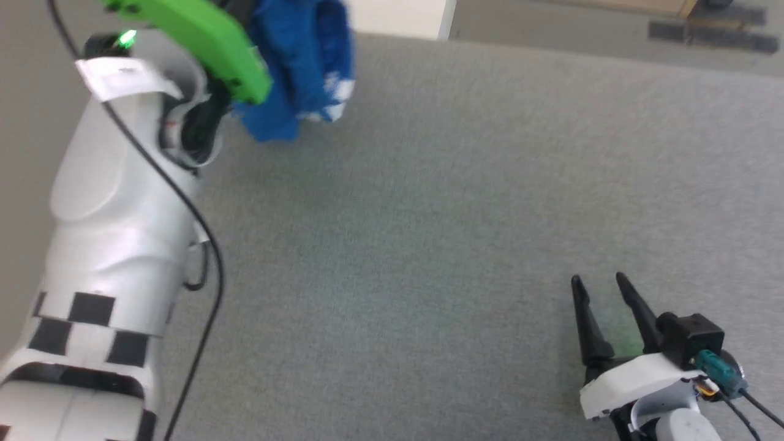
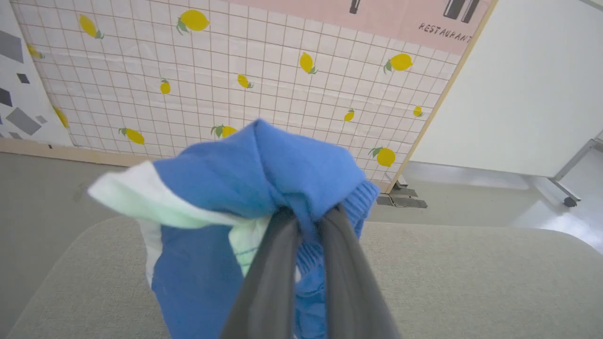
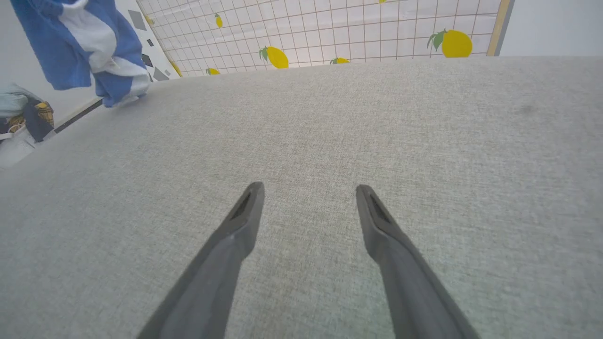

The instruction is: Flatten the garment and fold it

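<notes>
While our left gripper (image 2: 311, 214) pinches a bunched fold of the garment (image 2: 245, 179), its two dark fingers (image 2: 271, 263) stand narrow, with blue cloth squeezed into the slit between them. The rest of the shorts hangs in a crumpled clump around and below the fingertips. In the left wrist view a white band shows along the clump's left side. From the head we see the garment at the far left of the grey surface (image 1: 465, 202), partly behind the green housing (image 1: 202, 37) at the end of our pale left forearm (image 1: 116, 202), where a black cable (image 1: 208, 245) runs down. Our right gripper (image 1: 598, 278) sits at the near right, well apart from the garment, its fingers spread wide and holding nothing, the grey cloth plain between them. In the right wrist view the blue clump hangs at the upper left near the surface's far edge; we cannot tell whether its lowest fold touches. A lemon-printed panel (image 3: 330, 28) stands behind.
</notes>
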Available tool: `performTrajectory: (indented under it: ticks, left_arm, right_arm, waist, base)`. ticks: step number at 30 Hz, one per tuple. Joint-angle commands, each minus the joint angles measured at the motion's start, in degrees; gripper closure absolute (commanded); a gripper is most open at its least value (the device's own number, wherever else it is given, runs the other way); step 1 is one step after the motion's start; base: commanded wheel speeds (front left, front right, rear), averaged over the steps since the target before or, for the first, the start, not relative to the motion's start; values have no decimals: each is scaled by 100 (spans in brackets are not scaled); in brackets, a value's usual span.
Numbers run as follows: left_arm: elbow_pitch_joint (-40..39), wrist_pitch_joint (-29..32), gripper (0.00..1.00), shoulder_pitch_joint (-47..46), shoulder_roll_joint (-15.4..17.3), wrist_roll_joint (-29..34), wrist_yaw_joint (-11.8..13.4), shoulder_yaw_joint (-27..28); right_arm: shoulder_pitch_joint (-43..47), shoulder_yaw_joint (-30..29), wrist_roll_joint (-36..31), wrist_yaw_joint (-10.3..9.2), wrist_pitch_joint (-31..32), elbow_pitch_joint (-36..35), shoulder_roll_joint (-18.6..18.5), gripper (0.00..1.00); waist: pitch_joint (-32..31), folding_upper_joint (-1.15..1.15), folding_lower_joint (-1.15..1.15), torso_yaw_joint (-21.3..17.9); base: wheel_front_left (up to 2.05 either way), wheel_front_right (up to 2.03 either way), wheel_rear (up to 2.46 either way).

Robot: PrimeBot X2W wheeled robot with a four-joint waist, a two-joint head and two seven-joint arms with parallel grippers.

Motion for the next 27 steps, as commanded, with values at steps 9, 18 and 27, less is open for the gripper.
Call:
performTrajectory:
  ticks: [9, 18, 27]
  left_arm:
    - [-1076, 721, 100, 1145, -399, -478, -40, -1534]
    - [-73, 1521, 100, 2474, -721, -525, -40, -2880]
    - [-189, 1238, 0, 2801, -923, -1645, 100, -2001]
  right_arm:
    - [157, 13, 212, -9, -145, 265, -1, 0]
    - [213, -27, 302, -9, -172, 326, -1, 0]
    - [335, -84, 394, -9, -177, 352, -1, 0]
  waist:
    - [-932, 0, 0, -650]
    - [-965, 0, 0, -1127]
    - [-1186, 0, 0, -1144]
  base:
    - [0, 0, 0]
    - [0, 0, 0]
    - [0, 0, 0]
